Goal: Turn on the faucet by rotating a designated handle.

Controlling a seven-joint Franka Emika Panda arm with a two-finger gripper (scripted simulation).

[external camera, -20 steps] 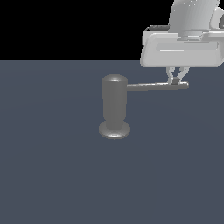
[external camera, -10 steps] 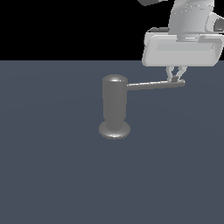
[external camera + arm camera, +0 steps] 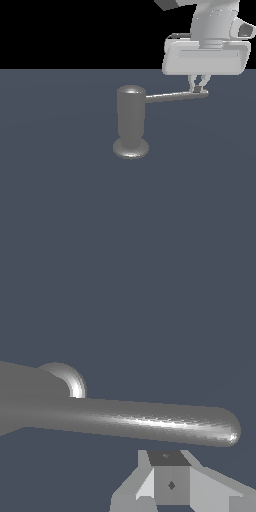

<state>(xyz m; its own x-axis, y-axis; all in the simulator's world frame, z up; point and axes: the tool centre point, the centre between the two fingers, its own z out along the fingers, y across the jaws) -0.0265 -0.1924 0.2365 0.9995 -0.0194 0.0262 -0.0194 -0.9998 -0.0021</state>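
Observation:
The faucet (image 3: pixel 131 120) is a glossy grey upright cylinder on a round disc base, standing mid-scene in the exterior view. Its handle (image 3: pixel 175 96), a thin grey rod, sticks out from near the top toward the exterior view's right. My gripper (image 3: pixel 199 89) hangs at the rod's rounded end, fingers pressed together and touching the rod's side, with nothing between them. In the wrist view the handle (image 3: pixel 150 423) runs across the frame just beyond my shut gripper (image 3: pixel 169 458). The faucet (image 3: pixel 25 391) body fills the edge there.
A flat dark grey-blue floor (image 3: pixel 60 200) spreads around the faucet. The bulky white hand (image 3: pixel 206 57) of my arm hangs above the handle's end. No other objects show.
The handle's tip has swung slightly, rising and shifting left in the exterior view, and my shut gripper has moved with it.

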